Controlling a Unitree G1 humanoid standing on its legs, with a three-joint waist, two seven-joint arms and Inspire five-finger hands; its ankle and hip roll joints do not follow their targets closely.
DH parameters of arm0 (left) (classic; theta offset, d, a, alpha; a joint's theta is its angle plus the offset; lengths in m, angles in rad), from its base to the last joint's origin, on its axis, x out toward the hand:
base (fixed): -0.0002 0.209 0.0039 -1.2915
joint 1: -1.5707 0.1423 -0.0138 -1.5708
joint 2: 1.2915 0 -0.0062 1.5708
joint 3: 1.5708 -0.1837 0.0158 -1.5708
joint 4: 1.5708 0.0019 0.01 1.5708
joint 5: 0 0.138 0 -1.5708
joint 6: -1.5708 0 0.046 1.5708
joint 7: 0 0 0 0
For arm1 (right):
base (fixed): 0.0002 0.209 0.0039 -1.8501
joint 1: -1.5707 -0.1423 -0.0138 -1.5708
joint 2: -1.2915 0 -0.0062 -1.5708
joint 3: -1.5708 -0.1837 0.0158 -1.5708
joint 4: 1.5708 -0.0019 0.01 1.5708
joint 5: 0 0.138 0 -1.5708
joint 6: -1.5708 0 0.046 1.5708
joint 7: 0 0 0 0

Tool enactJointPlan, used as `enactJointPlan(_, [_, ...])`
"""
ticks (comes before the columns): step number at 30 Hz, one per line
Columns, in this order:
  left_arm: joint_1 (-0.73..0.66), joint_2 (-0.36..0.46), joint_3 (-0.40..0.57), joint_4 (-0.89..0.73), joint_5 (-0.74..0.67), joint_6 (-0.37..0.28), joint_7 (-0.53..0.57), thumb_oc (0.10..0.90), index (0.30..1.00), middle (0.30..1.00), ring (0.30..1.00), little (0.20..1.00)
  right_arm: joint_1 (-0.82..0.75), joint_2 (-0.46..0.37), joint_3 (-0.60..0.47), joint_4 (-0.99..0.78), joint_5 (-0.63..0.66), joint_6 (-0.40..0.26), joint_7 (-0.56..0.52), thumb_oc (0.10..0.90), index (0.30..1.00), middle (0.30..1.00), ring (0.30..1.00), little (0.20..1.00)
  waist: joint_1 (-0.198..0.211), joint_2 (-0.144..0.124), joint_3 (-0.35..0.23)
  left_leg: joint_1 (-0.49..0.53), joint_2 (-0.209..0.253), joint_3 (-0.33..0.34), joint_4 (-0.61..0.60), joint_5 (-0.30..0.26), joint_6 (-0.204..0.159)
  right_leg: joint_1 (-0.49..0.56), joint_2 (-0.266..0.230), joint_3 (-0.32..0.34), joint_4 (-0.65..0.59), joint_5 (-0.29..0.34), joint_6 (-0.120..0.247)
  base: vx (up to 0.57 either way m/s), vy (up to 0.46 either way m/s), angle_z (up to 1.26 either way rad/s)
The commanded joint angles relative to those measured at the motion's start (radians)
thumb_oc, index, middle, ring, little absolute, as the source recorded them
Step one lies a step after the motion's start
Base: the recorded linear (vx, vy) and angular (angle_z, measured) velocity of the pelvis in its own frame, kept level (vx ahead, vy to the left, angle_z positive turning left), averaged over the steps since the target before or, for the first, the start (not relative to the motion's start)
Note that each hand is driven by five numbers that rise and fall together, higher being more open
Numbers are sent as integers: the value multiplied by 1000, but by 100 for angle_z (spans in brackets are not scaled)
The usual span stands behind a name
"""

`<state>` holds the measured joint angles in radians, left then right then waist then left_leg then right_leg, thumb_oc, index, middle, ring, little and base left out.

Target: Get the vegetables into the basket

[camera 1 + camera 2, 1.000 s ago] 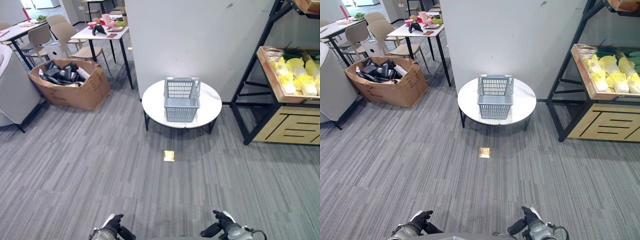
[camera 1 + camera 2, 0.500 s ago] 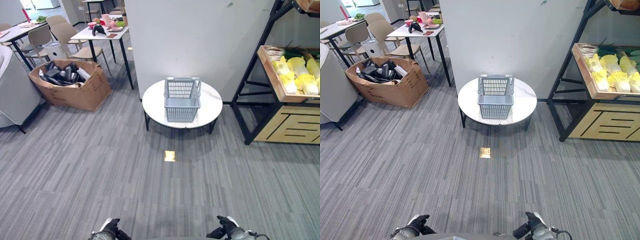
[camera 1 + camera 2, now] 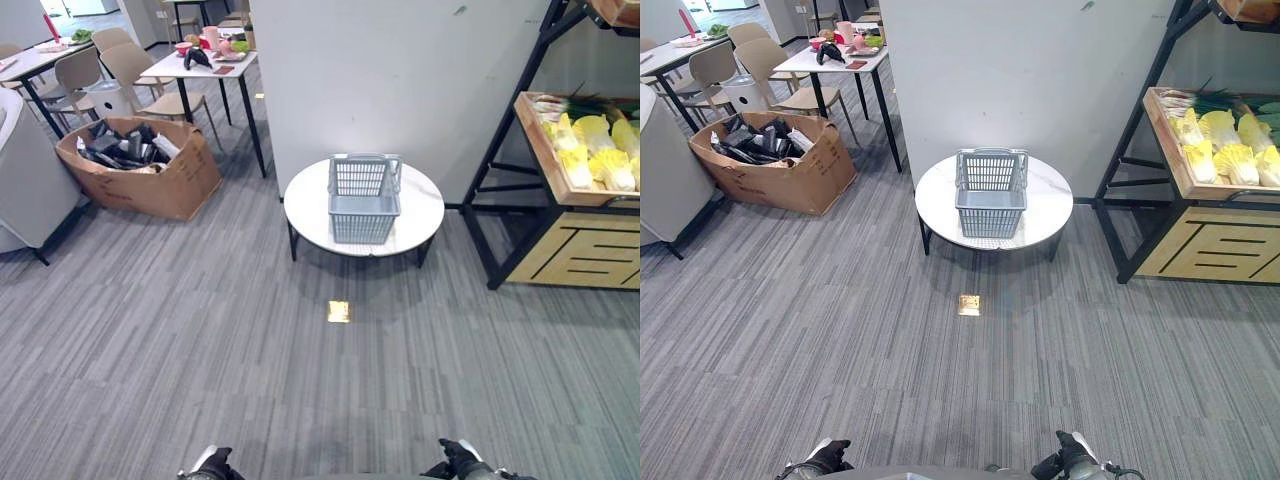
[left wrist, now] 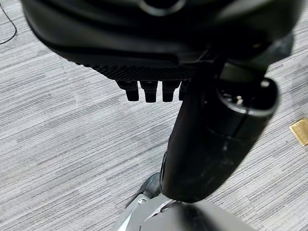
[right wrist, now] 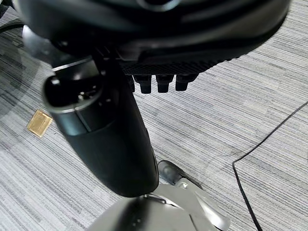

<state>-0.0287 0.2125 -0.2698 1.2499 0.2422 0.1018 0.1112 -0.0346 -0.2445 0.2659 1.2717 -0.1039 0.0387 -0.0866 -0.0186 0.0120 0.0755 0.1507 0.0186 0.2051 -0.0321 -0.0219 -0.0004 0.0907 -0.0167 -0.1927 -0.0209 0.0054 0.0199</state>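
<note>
A grey plastic basket (image 3: pixel 364 198) stands upright on a round white table (image 3: pixel 425 215) ahead of me, against a white wall. Pale yellow-green cabbages (image 3: pixel 590 150) and other greens lie in a wooden tray on a black shelf rack (image 3: pixel 520 190) to the right of the table. My left hand (image 3: pixel 210 465) and right hand (image 3: pixel 462 461) hang low, far from basket and rack. In the wrist views the left hand (image 4: pixel 159 29) and right hand (image 5: pixel 159 29) hang over grey carpet with relaxed fingers and nothing in them.
A cardboard box (image 3: pixel 140 165) of dark items sits on the floor at left, with tables and chairs (image 3: pixel 130 65) behind it. A brass floor plate (image 3: pixel 339 312) lies in the carpet before the round table. Open carpet stretches between me and the table.
Both hands have sunk lower in the eye views, from well visible to just their tops. Basket, table and shelf are unchanged.
</note>
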Motion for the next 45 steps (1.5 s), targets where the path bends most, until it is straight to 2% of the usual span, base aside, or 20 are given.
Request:
enactJointPlan(1, [-33, 6, -23, 58, 44, 6, 14, 812, 876, 876, 876, 876, -40, -3, 43, 63, -30, 7, -4, 900, 1000, 1000, 1000, 1000, -6, -42, -1, -3, 18, 16, -55, 41, -75, 19, -86, -20, -66, 86, 129, 0, 0, 0])
enactJointPlan(2, [-33, 6, -23, 58, 44, 6, 14, 816, 882, 882, 882, 882, -40, -3, 43, 63, -30, 7, -4, 900, 1000, 1000, 1000, 1000, -6, -42, -1, -3, 18, 16, -55, 41, -75, 19, -86, -21, -66, 86, 129, 0, 0, 0])
enactJointPlan(3, [-32, 8, -16, 55, 33, 2, 5, 875, 964, 964, 964, 964, -41, -8, 43, 61, -29, 8, -1, 900, 1000, 1000, 1000, 1000, -6, -41, -1, -3, 18, 15, -55, 41, -75, 20, -87, -20, -66, 86, 129, 0, 0, 0])
enactJointPlan(4, [-32, 9, -15, 56, 36, 4, -1, 900, 1000, 1000, 1000, 1000, -42, -10, 45, 60, -32, 9, 5, 900, 1000, 1000, 1000, 1000, -7, -39, 0, -3, 17, 16, -55, 41, -74, 20, -86, -19, -66, 86, 129, 0, 0, 0])
enactJointPlan(5, [-34, 10, -18, 56, 45, 4, -3, 875, 964, 964, 964, 964, -45, -11, 45, 60, -32, 10, 5, 900, 1000, 1000, 1000, 1000, -8, -37, 1, -3, 17, 16, -55, 41, -74, 19, -87, -19, -66, 87, 129, 0, 0, 0])
enactJointPlan(6, [-34, 10, -15, 58, 38, 4, -9, 735, 769, 769, 769, 769, -46, -13, 45, 60, -33, 11, 10, 900, 1000, 1000, 1000, 1000, -8, -36, 1, -3, 16, 17, -55, 40, -74, 18, -88, -18, -66, 88, 129, 0, 0, 0])
enactJointPlan(7, [-35, 11, -11, 56, 27, 1, -11, 720, 747, 747, 747, 747, -48, -15, 45, 60, -35, 12, 11, 900, 1000, 1000, 1000, 1000, -9, -35, 2, -3, 16, 17, -55, 40, -74, 17, -88, -17, -66, 88, 129, 0, 0, 0])
enactJointPlan(8, [-36, 11, -11, 54, 26, 0, -13, 900, 1000, 1000, 1000, 1000, -50, -17, 46, 60, -36, 13, 11, 900, 1000, 1000, 1000, 1000, -9, -34, 3, -4, 16, 17, -55, 40, -74, 17, -89, -17, -66, 88, 129, 0, 0, 0])
enactJointPlan(10, [-37, 9, -8, 51, 5, -5, -42, 900, 1000, 1000, 1000, 1000, -54, -23, 47, 61, -40, 16, 26, 900, 1000, 1000, 1000, 1000, -10, -33, 3, -6, 16, 19, -55, 42, -74, 15, -88, -15, -66, 90, 129, 0, 0, 0])
enactJointPlan(28, [-45, 15, -16, 39, 6, 0, -61, 900, 1000, 1000, 1000, 1000, -64, -36, 51, 63, -51, 23, 41, 900, 1000, 1000, 1000, 1000, -12, -26, 14, -9, 14, 19, -55, 43, -72, 11, -92, -14, -66, 97, 131, 0, 0, 0])
enactJointPlan(35, [-47, 2, -14, 34, 1, 8, -39, 900, 1000, 1000, 1000, 1000, -68, -36, 48, 65, -49, 26, 33, 900, 1000, 1000, 1000, 1000, -9, -26, 21, -13, 9, 17, -55, 43, -69, 10, -95, -19, -66, 99, 133, 0, 5, 0])
enactJointPlan(45, [-61, -3, -29, -1, -17, 8, -24, 900, 1000, 1000, 1000, 1000, -76, -38, 36, 61, -37, 31, 24, 900, 1000, 1000, 1000, 1000, 1, -33, 30, -17, -20, 3, -55, 27, -45, 10, -128, -21, -55, 103, 144, 25, 74, 3])
